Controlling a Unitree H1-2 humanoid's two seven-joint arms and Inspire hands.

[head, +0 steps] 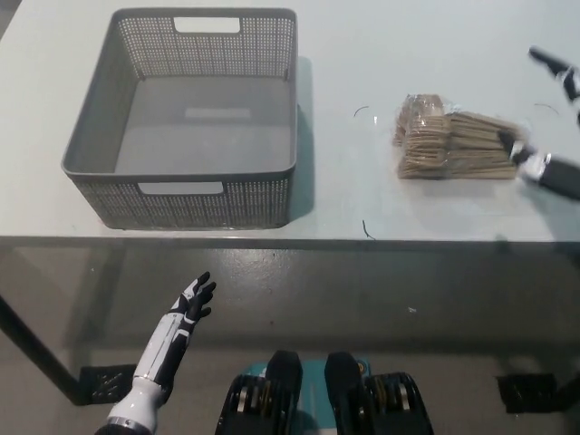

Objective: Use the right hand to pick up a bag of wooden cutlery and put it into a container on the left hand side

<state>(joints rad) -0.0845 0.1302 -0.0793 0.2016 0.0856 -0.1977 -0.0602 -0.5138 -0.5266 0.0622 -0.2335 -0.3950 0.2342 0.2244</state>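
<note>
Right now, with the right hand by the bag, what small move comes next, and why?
Probably ease the right hand left over the bag and close: it is open at the bag's right end, gripping nothing, and the bag lies flat on the table. Left hand rests low.

Light falls bright and even over the white table (435,54), seemingly from overhead and a little to the left: the basket (181,204) throws a soft shadow onto the tabletop on its right side. The floor (381,290) below the near table edge is much dimmer, with a dull sheen. The bag (458,149) shows faint glints on its plastic. The right hand (553,170), at the right edge, is smeared by blur. The left hand (192,299) is sharp.
</note>
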